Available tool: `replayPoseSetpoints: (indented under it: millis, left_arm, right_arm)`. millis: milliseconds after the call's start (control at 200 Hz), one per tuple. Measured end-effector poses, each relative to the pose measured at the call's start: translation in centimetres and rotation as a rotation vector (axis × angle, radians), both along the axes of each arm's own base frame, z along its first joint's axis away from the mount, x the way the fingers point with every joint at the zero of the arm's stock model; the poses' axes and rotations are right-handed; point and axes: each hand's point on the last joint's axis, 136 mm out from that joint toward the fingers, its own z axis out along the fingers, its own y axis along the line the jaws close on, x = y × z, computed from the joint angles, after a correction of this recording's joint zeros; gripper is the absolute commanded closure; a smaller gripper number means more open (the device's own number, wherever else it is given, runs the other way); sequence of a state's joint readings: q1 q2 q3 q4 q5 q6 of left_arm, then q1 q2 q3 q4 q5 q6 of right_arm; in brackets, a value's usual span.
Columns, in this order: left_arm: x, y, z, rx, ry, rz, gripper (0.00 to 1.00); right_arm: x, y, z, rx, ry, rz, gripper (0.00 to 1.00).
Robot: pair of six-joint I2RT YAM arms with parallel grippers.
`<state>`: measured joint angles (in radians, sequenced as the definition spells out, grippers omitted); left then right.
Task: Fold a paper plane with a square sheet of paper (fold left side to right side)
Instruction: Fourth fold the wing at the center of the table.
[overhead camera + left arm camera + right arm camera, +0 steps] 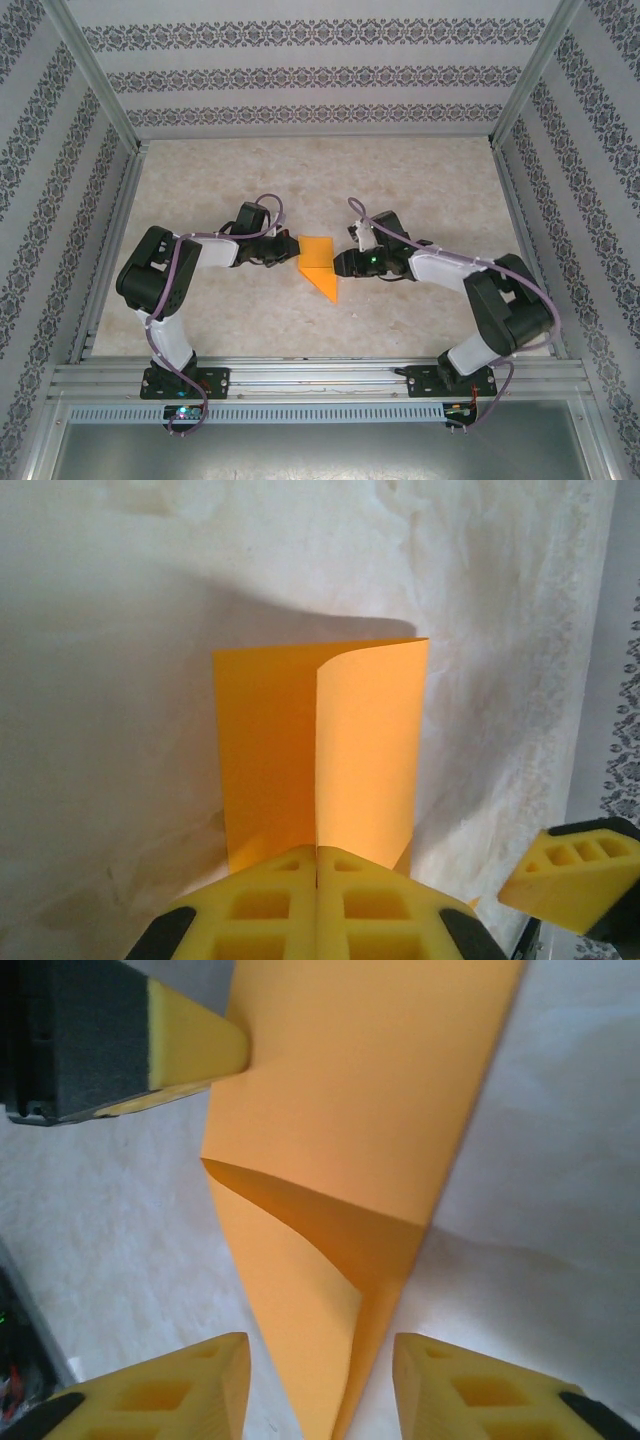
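Note:
The orange sheet of paper (318, 262) lies folded into a pointed wedge in the middle of the table. My left gripper (293, 248) is at its left edge. In the left wrist view the jaws (317, 852) are shut, with a raised flap of the paper (365, 750) running into the seam between them. My right gripper (338, 264) is at the wedge's right side. In the right wrist view it (320, 1365) stands open, and the narrow tip of the paper (340, 1260) with a curled flap lies between its fingers, untouched.
The table is pale and marbled (420, 190), with metal rails and patterned walls on three sides. One of the right gripper's fingers (570, 875) shows at the lower right of the left wrist view. A left gripper finger (190, 1045) shows at the upper left of the right wrist view.

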<state>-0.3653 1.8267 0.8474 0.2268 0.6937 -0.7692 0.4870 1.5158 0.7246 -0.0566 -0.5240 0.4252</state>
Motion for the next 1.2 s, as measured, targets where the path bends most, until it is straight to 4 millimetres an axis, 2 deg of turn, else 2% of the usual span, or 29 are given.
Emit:
replayPoseSetpoints:
  millis: [115,260,375,475,784,1199]
  left_arm:
    - [0.2,-0.4,0.6,-0.017,-0.005,0.029,1.00]
    - [0.4,-0.9,1.5,-0.040,-0.009,0.065,1.00]
    - [0.5,-1.0,1.7,-0.049,-0.001,0.084,1.00]
    - [0.6,-0.9,1.7,-0.049,0.008,0.098,1.00]
    - [0.6,-1.4,2.0,-0.053,0.003,0.091,1.00]
    - [0.9,-1.6,2.4,-0.057,-0.005,0.091,1.00]
  right_arm:
    - [-1.0,-1.0,1.1,-0.128,-0.071,-0.014,0.46]
    - [-3.2,-0.8,2.2,-0.269,-0.156,0.015,0.46]
    - [-4.7,-0.1,2.0,-0.386,-0.209,0.050,0.49]
    - [-5.2,0.7,1.3,-0.483,-0.239,0.070,0.49]
    - [-4.0,3.4,-1.2,-0.689,-0.314,0.105,0.54]
    - [-2.7,2.8,-3.5,-0.811,-0.331,0.097,0.57]
